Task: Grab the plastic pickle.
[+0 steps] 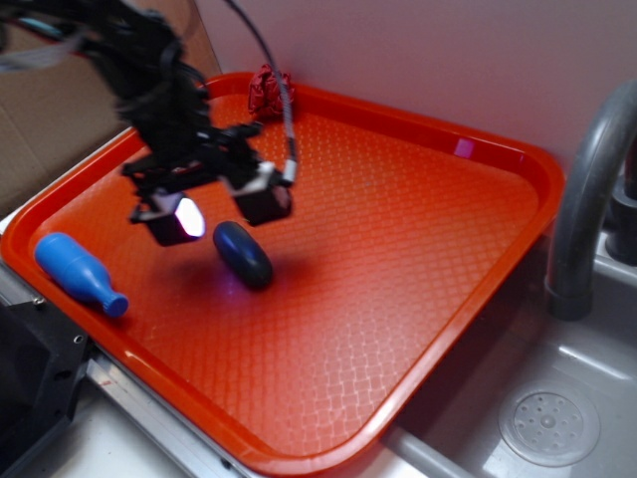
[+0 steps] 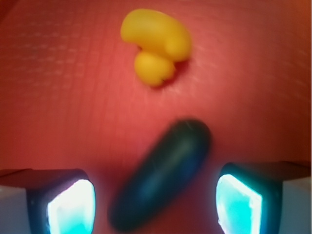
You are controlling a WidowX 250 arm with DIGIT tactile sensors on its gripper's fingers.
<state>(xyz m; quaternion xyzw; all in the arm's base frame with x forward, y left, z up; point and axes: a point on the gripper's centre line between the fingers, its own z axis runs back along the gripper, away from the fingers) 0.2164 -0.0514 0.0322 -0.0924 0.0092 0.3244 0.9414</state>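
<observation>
The plastic pickle (image 1: 243,255) is a dark blue-grey capsule lying on the orange tray (image 1: 418,229). My gripper (image 1: 221,213) hovers just above and to the left of it, open, with a lit pad on each finger. In the wrist view the pickle (image 2: 163,174) lies diagonally between the two glowing fingertips (image 2: 70,207), touching neither. My gripper (image 2: 155,207) holds nothing. The yellow rubber duck (image 2: 155,43) sits on the tray beyond the pickle; in the exterior view my arm hides it.
A bright blue bottle-shaped pin (image 1: 80,273) lies near the tray's left edge. A small red object (image 1: 269,90) sits at the tray's far rim. A grey faucet (image 1: 587,199) and sink drain (image 1: 547,426) are to the right. Cardboard is at far left.
</observation>
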